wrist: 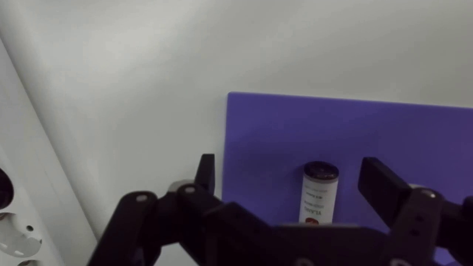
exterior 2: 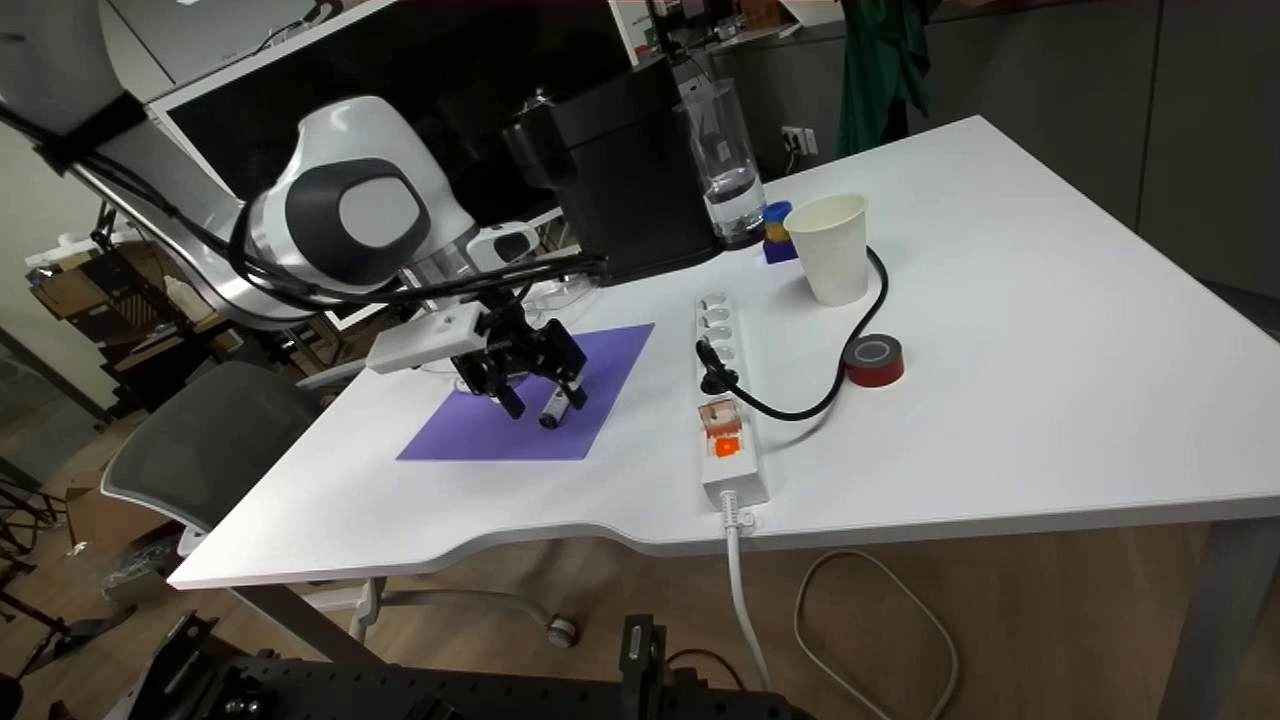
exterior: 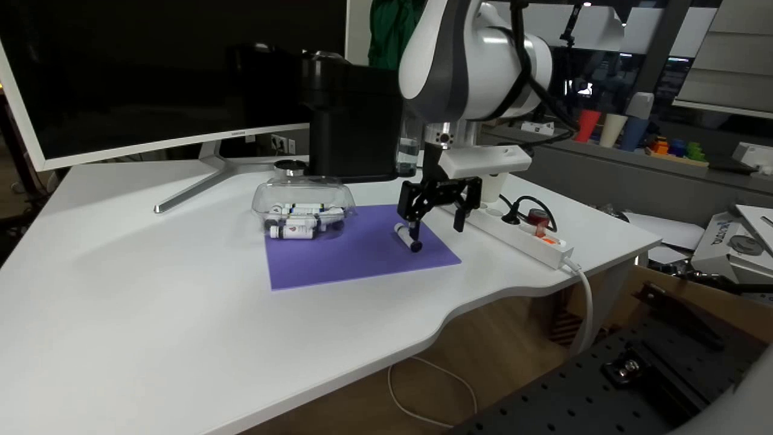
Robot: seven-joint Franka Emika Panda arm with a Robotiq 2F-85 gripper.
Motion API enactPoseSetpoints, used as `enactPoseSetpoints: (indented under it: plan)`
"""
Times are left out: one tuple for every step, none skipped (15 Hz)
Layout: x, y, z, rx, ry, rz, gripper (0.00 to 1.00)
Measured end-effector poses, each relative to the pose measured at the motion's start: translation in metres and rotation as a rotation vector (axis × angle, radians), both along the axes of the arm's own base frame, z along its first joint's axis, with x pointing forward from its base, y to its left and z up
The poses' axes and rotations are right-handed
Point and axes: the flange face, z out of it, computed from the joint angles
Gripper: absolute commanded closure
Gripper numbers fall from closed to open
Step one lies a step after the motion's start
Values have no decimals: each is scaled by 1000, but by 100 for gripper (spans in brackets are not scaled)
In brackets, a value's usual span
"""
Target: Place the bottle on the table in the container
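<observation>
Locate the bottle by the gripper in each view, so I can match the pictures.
In an exterior view: the bottle lies just right of and below centre.
In an exterior view: the bottle lies slightly left of and below centre.
Wrist view: the bottle is right of centre in the lower half, its lower end hidden behind the gripper.
Shared landmark: the purple mat, under it in all three.
</observation>
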Motion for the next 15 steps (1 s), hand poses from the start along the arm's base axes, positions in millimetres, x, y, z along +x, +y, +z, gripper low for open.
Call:
enactPoseSetpoints:
  plan:
    - [4,2,-6,1,-6,7,0]
    - [7,5,-12,1,-10,14,0]
    - [10,7,-17,2,-14,21,25]
    - [14,9,-21,4,-16,26,25]
    - [17,11,-25,5,-20,32,31]
    - [20,13,-28,7,-20,37,40]
    - [23,14,-30,7,-23,42,47]
    - [25,15,-32,8,-27,47,55]
    - [28,16,-32,9,-32,53,61]
    - [30,18,-31,10,-39,58,67]
    - [33,18,-29,10,-50,60,75]
    - [36,18,-27,10,-60,62,82]
    - [39,18,-25,9,-73,63,89]
    - [41,18,-24,8,-84,64,95]
    - [44,18,-22,7,-92,64,95]
